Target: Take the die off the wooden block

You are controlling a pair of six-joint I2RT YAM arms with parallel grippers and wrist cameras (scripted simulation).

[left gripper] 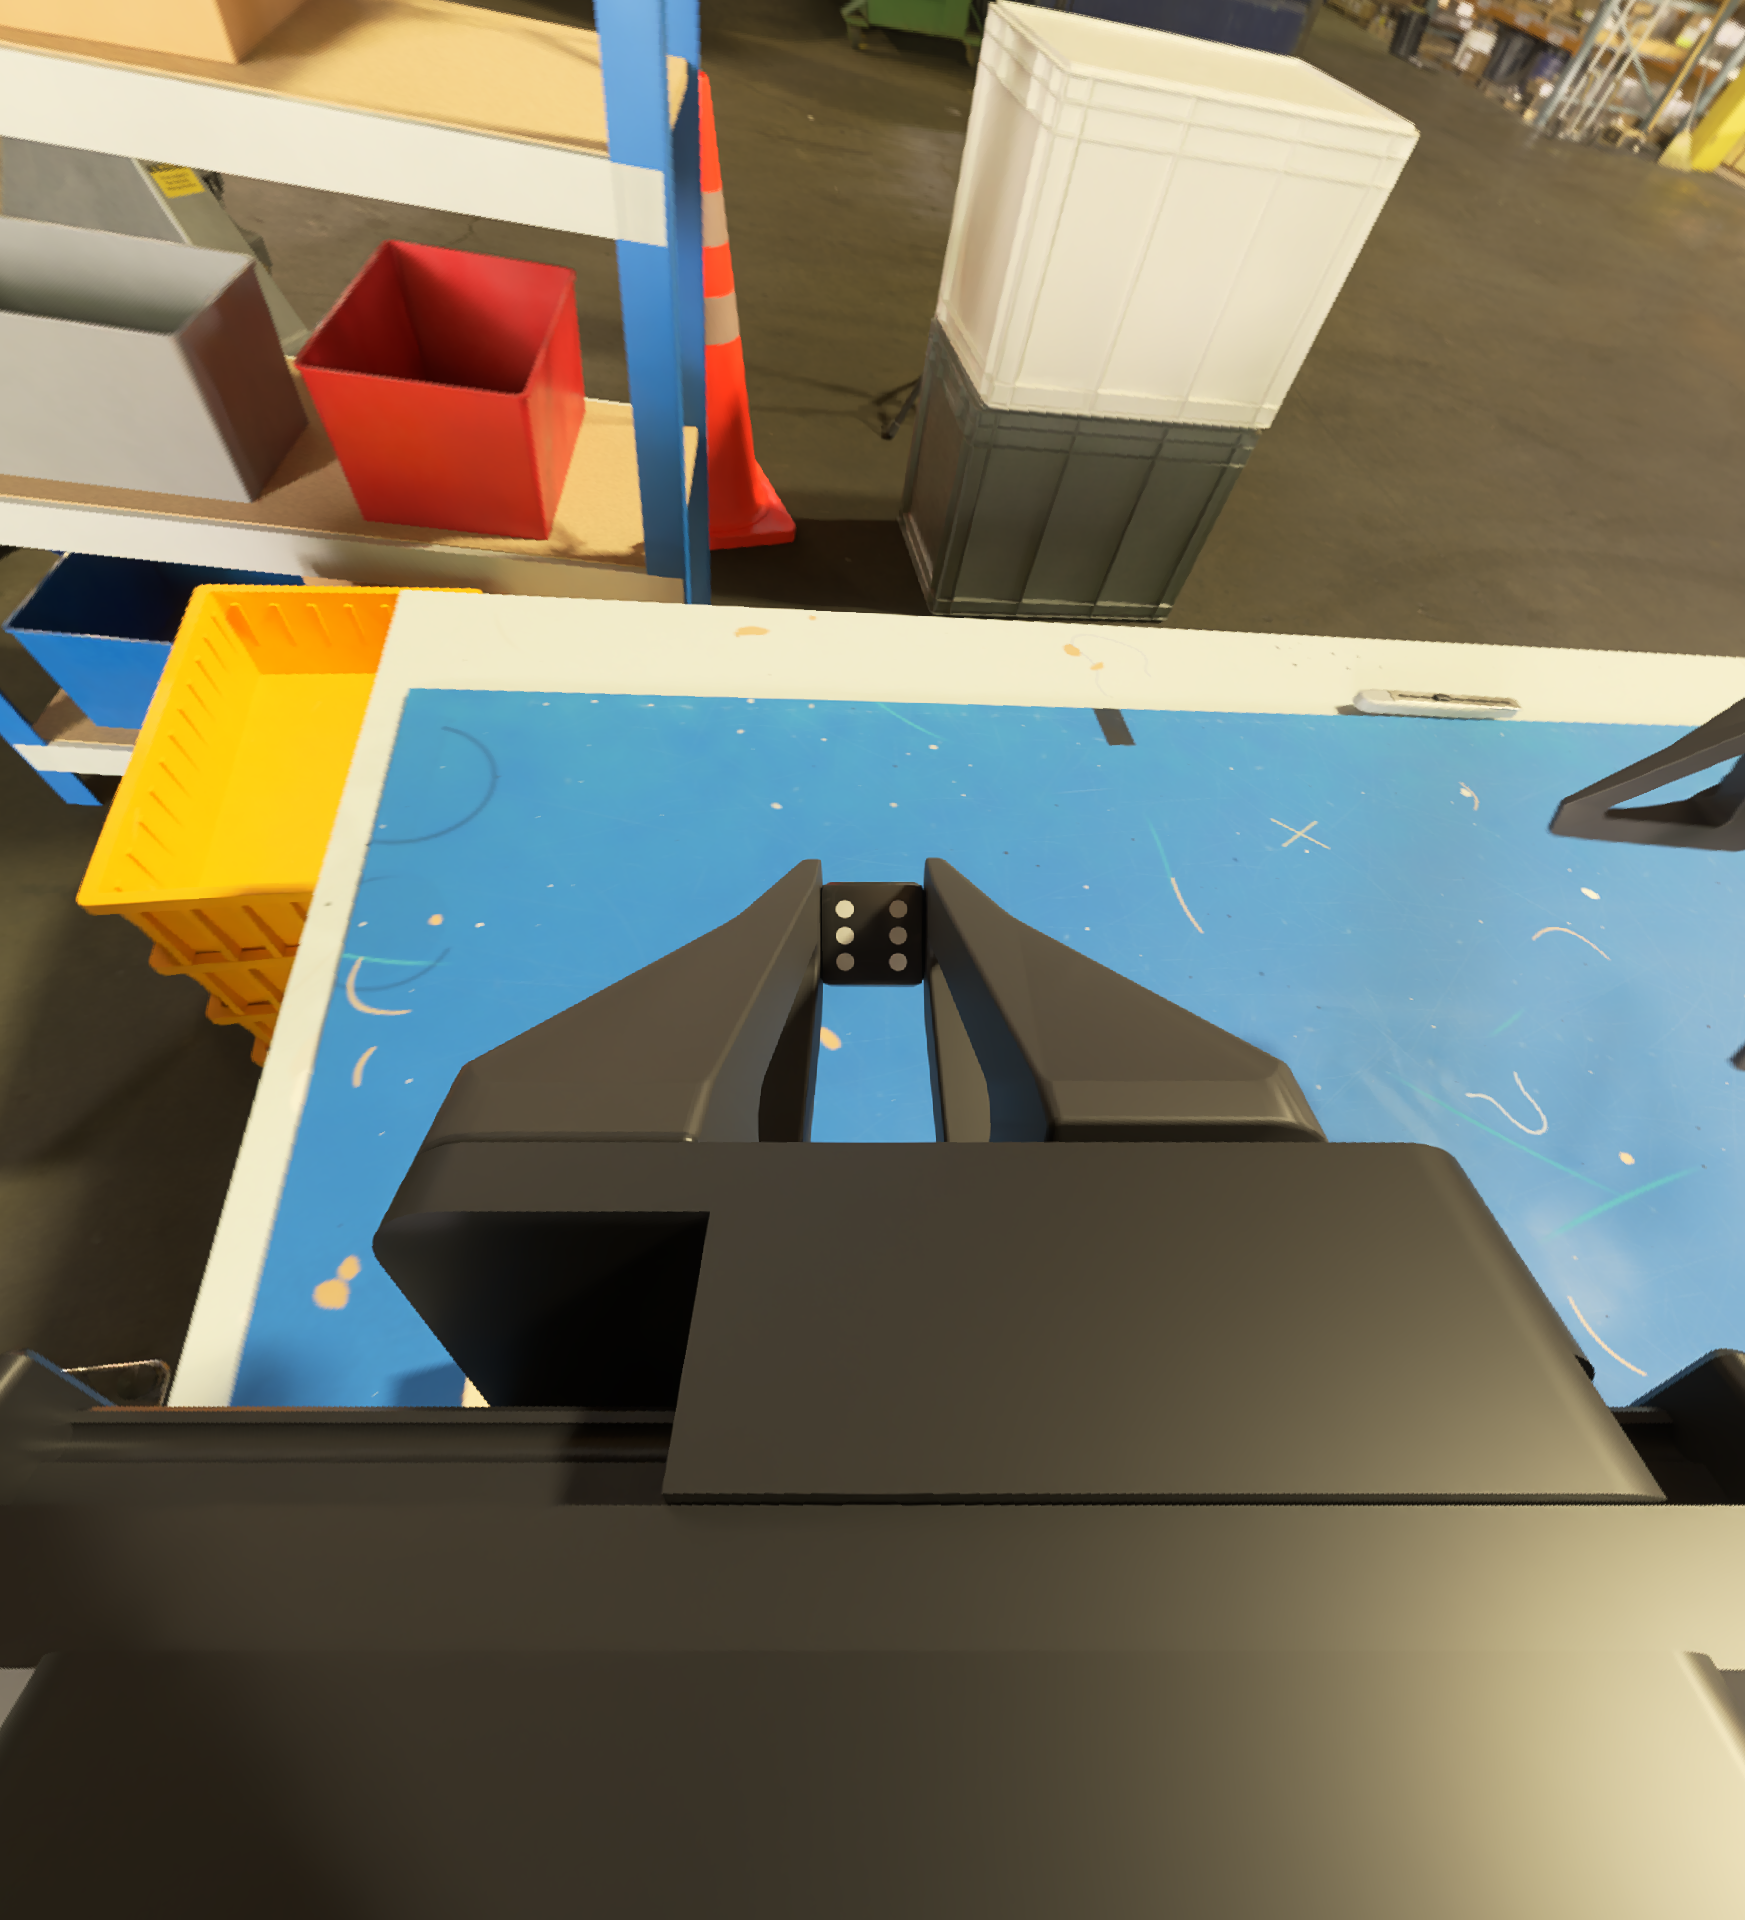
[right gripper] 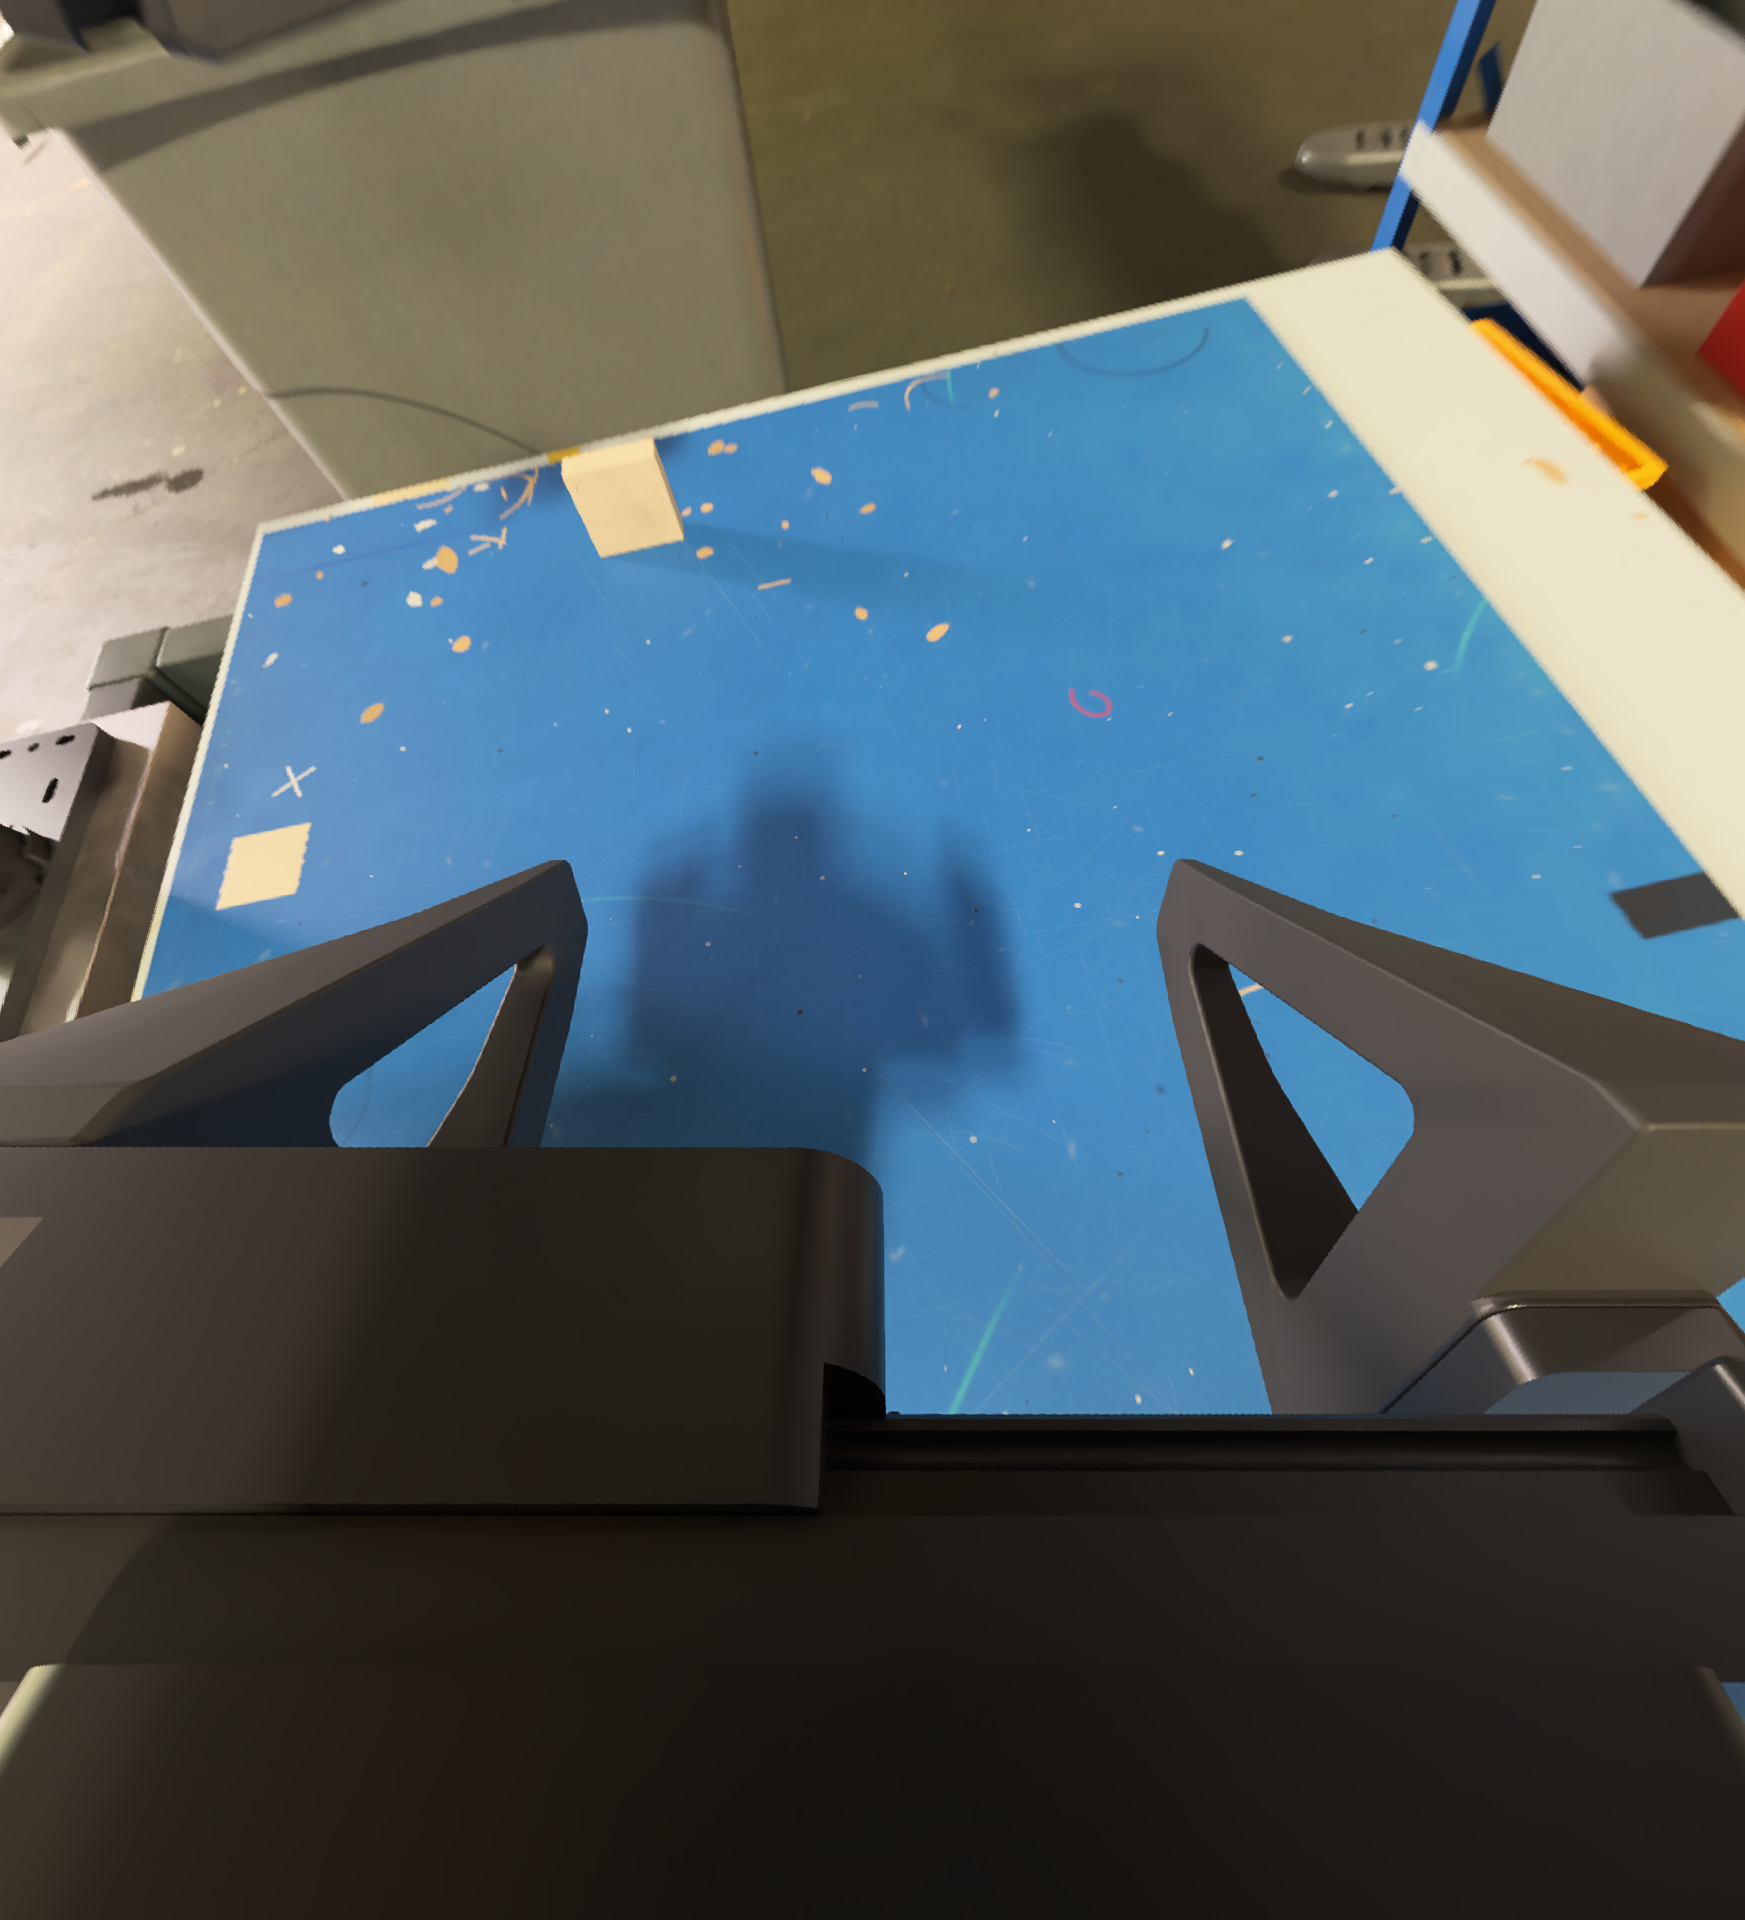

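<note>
left gripper (left gripper: 873, 883): clamped on the black die (left gripper: 871, 933), held above the blue mat (left gripper: 1263, 987)
wooden block (right gripper: 622, 497): far edge, bare top
right gripper (right gripper: 873, 883): fingers spread, holding nothing
step: lower gently, release once die touches mat

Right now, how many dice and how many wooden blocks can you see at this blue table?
die: 1
wooden block: 1
Total: 2
</note>
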